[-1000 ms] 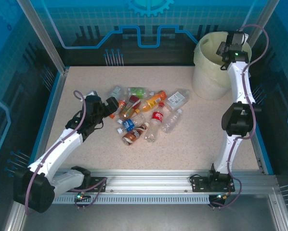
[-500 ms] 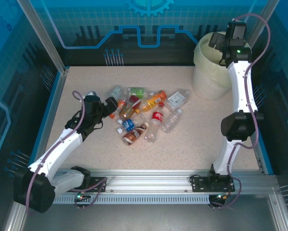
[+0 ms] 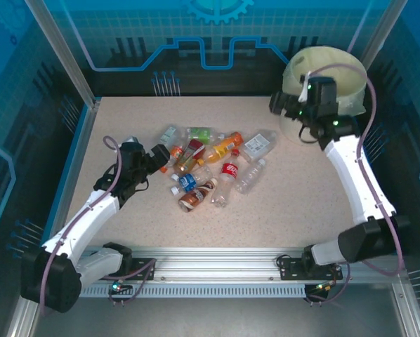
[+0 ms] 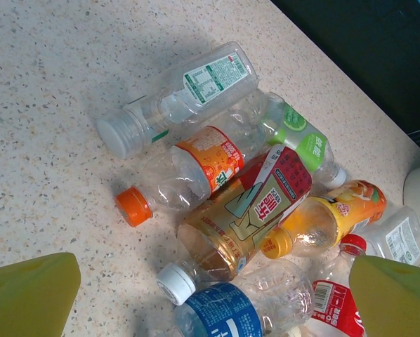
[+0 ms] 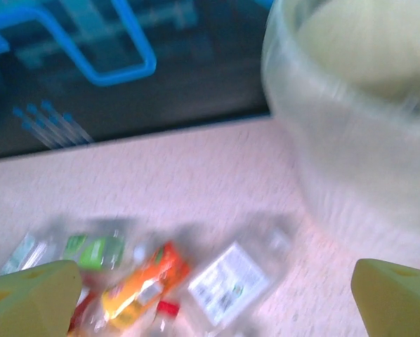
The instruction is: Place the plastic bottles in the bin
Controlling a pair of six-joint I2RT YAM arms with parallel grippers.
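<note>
Several plastic bottles (image 3: 210, 165) lie in a heap at the table's middle. My left gripper (image 3: 159, 154) is open at the heap's left edge. Between its fingers in the left wrist view (image 4: 210, 309) lie a blue-labelled bottle (image 4: 231, 305) with a white cap and a brown tea bottle (image 4: 252, 210); it holds neither. An orange-capped bottle (image 4: 185, 175) lies just beyond. The bin (image 3: 327, 74) stands at the far right. My right gripper (image 3: 280, 107) hovers open and empty in front of the bin's left side, facing the heap. Its blurred view (image 5: 210, 302) shows a clear white-labelled bottle (image 5: 231, 281) and the bin's wall (image 5: 357, 140).
A blue-rimmed wall runs along the table's left, back and right sides. Bare tabletop (image 3: 280, 203) lies between the heap and the right arm's base. A metal rail (image 3: 217, 263) carrying both arm bases crosses the near edge.
My right arm has swung from above the bin's mouth to the left, in front of the bin. The left arm and the heap have hardly moved.
</note>
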